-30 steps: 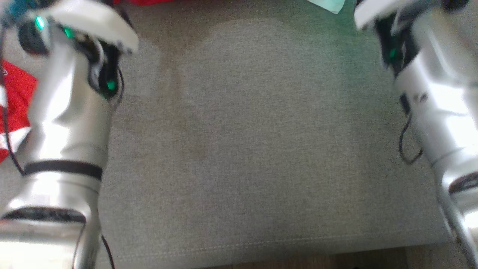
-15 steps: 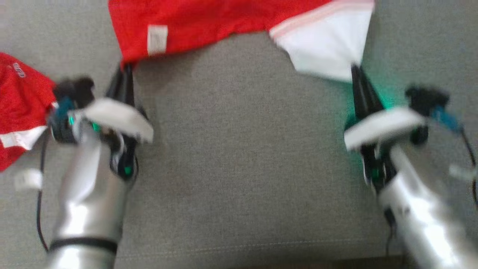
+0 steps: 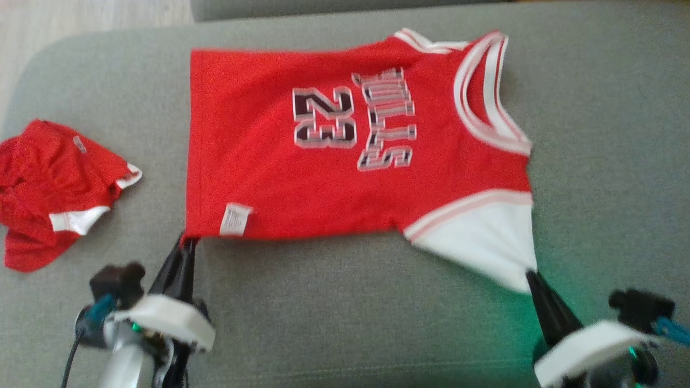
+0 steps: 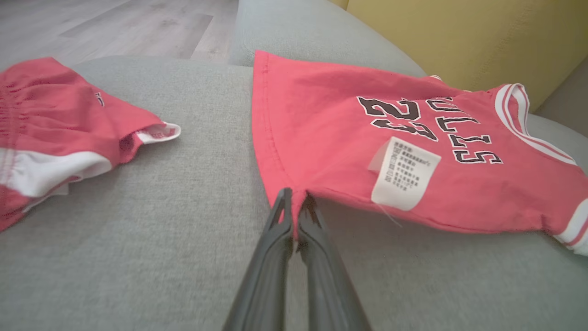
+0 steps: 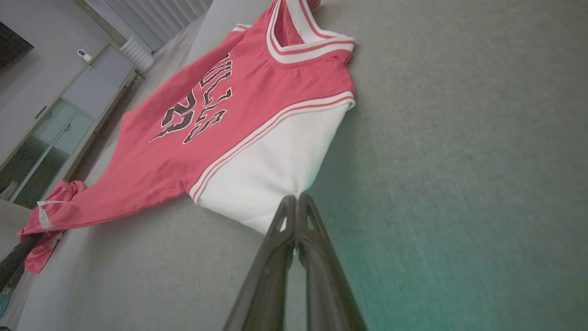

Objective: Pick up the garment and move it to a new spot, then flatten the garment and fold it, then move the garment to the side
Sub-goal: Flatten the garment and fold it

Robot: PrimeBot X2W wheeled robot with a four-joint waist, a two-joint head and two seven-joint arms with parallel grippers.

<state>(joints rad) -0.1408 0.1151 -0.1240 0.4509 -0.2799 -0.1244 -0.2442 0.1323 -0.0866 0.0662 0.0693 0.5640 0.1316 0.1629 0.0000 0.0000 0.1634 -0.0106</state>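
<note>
One jersey lies crosswise, neck rightward, near one shorts; left end effector pinches its hem corner, right end effector its white panel.

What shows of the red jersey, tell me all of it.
The red jersey looks like soft knit fabric with a black 23 and lettering, striped white neck trim, a white sleeve and a white care label at the hem. It lies spread print-up on the grey cushion. The left gripper pinches its hem corner; the right gripper pinches the sleeve's tip.
</note>
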